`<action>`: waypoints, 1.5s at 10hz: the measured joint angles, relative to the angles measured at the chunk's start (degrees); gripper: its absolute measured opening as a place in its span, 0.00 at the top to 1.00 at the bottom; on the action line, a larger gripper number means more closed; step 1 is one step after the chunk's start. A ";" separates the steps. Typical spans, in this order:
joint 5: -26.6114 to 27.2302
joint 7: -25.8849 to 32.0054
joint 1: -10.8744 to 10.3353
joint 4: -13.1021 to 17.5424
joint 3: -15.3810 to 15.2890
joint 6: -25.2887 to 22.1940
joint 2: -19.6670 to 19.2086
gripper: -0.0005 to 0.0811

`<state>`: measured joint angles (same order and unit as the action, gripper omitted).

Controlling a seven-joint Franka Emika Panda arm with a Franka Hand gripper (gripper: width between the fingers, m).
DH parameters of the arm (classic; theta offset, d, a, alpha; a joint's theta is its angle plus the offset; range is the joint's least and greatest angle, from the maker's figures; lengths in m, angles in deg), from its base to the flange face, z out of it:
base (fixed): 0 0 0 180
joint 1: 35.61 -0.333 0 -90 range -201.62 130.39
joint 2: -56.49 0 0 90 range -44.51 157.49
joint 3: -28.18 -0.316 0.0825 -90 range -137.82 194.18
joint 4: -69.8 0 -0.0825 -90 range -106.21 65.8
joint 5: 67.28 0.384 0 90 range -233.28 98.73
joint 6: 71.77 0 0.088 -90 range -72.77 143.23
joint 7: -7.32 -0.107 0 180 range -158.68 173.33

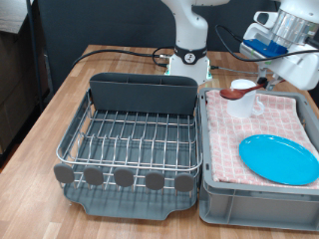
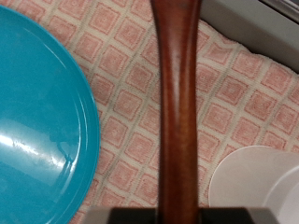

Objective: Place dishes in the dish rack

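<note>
My gripper [image 1: 265,79] is at the exterior view's upper right, over the far part of the grey crate. It is shut on the handle of the reddish-brown wooden spoon [image 1: 237,93], and holds it just above the white mug [image 1: 245,101]. In the wrist view the spoon handle [image 2: 177,112] runs down the middle, with the mug's rim [image 2: 254,187] to one side and the light-blue plate [image 2: 42,121] to the other. The plate [image 1: 278,158] lies flat on the pink checked cloth. The dish rack [image 1: 130,139], at the exterior view's left, has nothing on its wire grid.
The grey crate [image 1: 214,199] lined with pink checked cloth [image 1: 284,110] stands right beside the rack. The rack's tall cutlery box [image 1: 143,94] is at its far side, and round knobs [image 1: 124,177] line its near edge. The robot base [image 1: 187,60] and cables are behind.
</note>
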<state>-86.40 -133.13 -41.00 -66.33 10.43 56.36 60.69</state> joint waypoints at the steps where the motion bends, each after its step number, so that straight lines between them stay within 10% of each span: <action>1: -0.24 1.00 -0.03 0.03 -0.02 0.37 -0.16 0.88; 6: -0.46 -3.49 0.42 -0.83 1.85 -2.23 1.69 0.88; 15: 0.31 -4.80 2.25 -15.62 12.56 0.76 15.57 0.88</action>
<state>-86.09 -137.93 -38.75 -81.95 22.98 57.12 76.26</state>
